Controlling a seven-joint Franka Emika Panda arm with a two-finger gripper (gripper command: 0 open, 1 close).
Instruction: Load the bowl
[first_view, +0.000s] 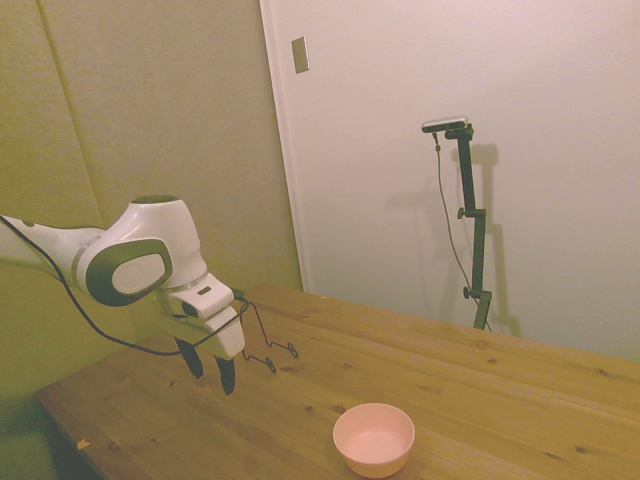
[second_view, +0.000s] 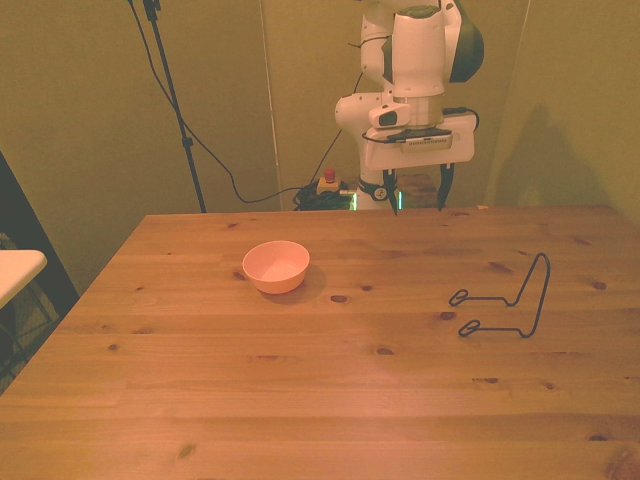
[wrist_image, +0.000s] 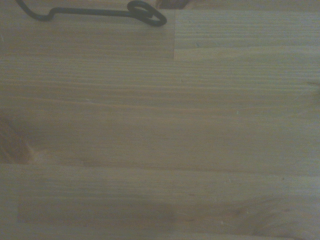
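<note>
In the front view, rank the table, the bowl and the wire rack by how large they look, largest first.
1. The table, by far: it fills the lower half of the view.
2. The wire rack, wider and taller in outline than the bowl, though thin and see-through.
3. The bowl, smallest. It sits slightly farther from the camera, so the gap with the rack is unsure.

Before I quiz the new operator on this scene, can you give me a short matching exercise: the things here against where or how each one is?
Things:
1. bowl
2. wire stand
3. gripper
4. table

States:
A. open, above the table's far edge
B. bare wood with dark knots
C. empty, toward the front view's left
D. toward the front view's right

Pairs: 1-C, 2-D, 3-A, 4-B
</note>
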